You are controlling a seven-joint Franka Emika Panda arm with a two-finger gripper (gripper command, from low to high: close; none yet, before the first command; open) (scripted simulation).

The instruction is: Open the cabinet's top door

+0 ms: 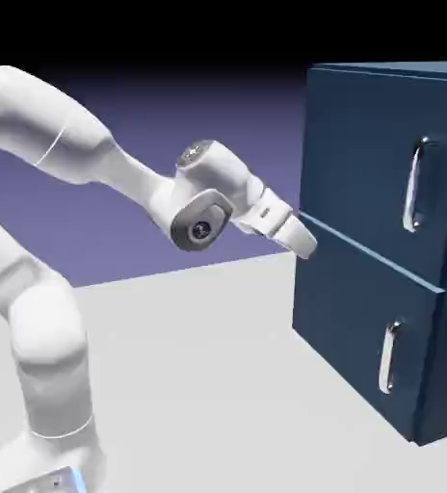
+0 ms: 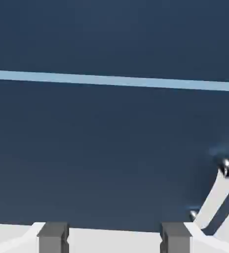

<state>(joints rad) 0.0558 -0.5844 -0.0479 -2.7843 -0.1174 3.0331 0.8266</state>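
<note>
Top door: upper panel of cabinet, handle vertical, up and right of my end effector, which is open, empty, near the seam between panels.

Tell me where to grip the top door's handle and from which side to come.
Grip the handle mid-bar, coming straight at the top door from the front. The bar runs vertically and stands off the panel, so the open gripper should straddle it sideways, one finger on each side.
</note>
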